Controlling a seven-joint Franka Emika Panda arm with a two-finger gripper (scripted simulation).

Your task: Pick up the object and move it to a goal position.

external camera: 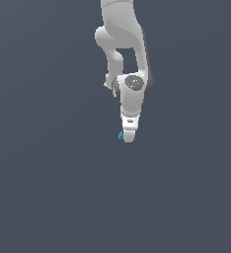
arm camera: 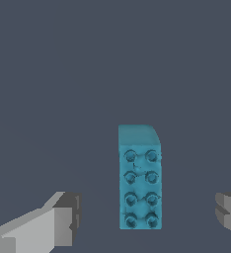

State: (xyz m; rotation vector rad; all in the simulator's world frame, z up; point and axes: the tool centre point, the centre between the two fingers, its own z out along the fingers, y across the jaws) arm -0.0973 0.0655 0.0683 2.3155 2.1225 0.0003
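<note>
wrist view: object [arm camera: 139, 185] between parted fingers [arm camera: 63, 222], untouched.

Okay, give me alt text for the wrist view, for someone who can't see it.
A teal-blue studded brick, the object to pick up, lies on a plain dark grey surface between the two fingers of the open gripper. Neither finger touches it, and one finger shows only at the picture's edge.

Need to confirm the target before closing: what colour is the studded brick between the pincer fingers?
Teal-blue, the studded brick; clearest in the wrist view.
</note>
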